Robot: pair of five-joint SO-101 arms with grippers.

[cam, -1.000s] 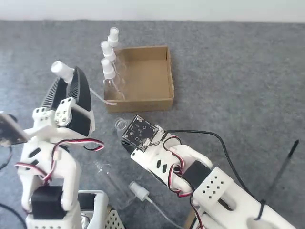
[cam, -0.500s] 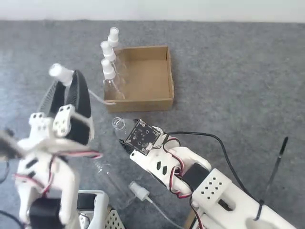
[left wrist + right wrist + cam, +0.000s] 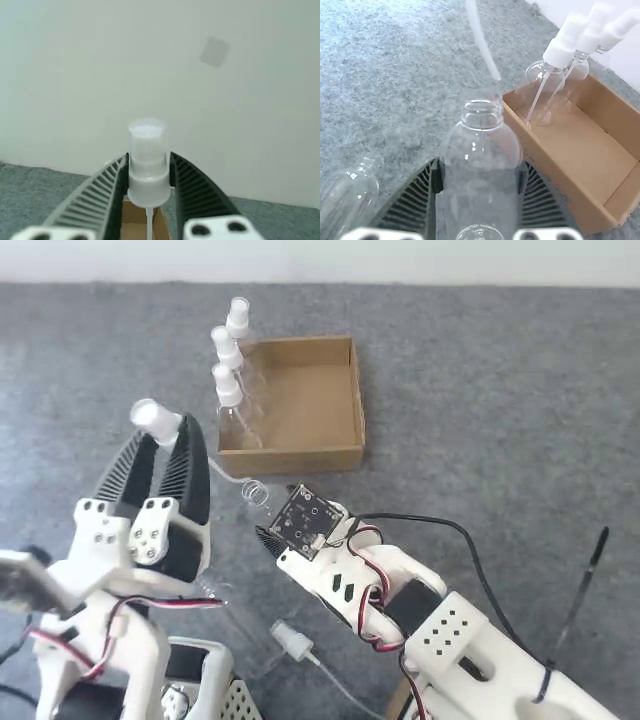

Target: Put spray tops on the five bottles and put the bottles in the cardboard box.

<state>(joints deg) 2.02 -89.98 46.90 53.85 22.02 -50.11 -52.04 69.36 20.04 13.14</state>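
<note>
My left gripper (image 3: 168,430) is shut on a white spray top (image 3: 148,416), whose thin tube (image 3: 482,45) hangs just above the open mouth of a clear bottle (image 3: 480,165). My right gripper (image 3: 480,210) is shut on that bottle (image 3: 255,492) and holds it upright in front of the cardboard box (image 3: 305,400). Three clear bottles with spray tops (image 3: 230,390) stand along one side of the box. In the left wrist view the spray top (image 3: 147,165) sits between the black fingers (image 3: 107,195).
Another open bottle (image 3: 235,625) lies on the grey carpet between the two arm bases, with a loose spray top (image 3: 293,640) and its tube beside it. A black cable (image 3: 470,560) runs over the carpet to the right.
The left arm has carried the spray top to the right, bringing its tube over the held bottle's mouth. The right gripper and its bottle shifted slightly.
</note>
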